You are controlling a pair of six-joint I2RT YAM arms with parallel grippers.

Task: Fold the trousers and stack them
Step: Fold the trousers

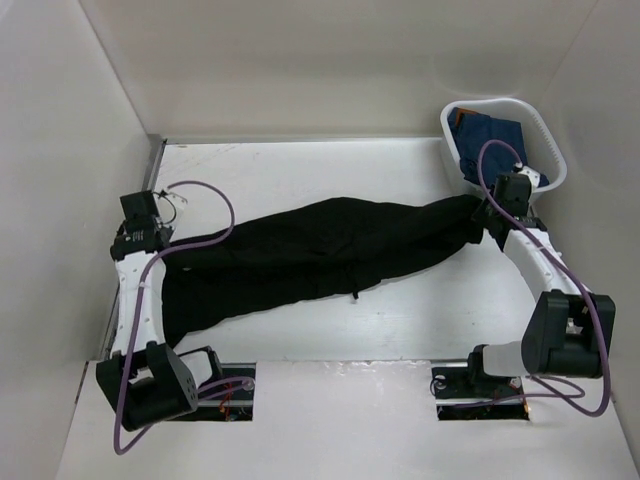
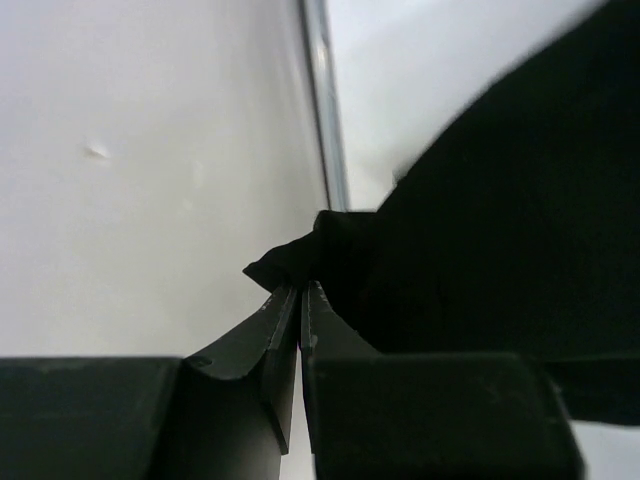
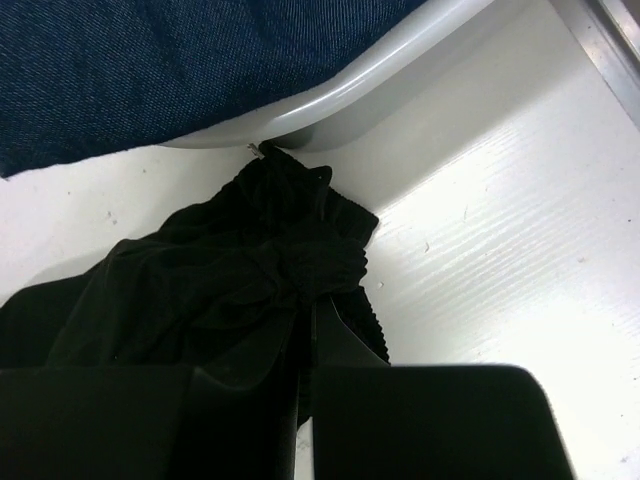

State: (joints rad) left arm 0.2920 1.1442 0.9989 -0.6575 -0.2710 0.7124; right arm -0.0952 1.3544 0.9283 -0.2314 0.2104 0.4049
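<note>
Now stretched across mid-frame: black trousers (image 1: 320, 250), soft, limp, probably light.
Pinched far left by left gripper (image 2: 300, 292), far right by right gripper (image 3: 306, 312), both clamped on bunched cloth; best grabbed at edges.

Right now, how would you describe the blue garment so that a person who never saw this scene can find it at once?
Look at the white table, then at its far right corner, where a white basket sits. The blue garment lies inside that basket. It is the only blue cloth; the trousers stretched across the table are black.
</note>
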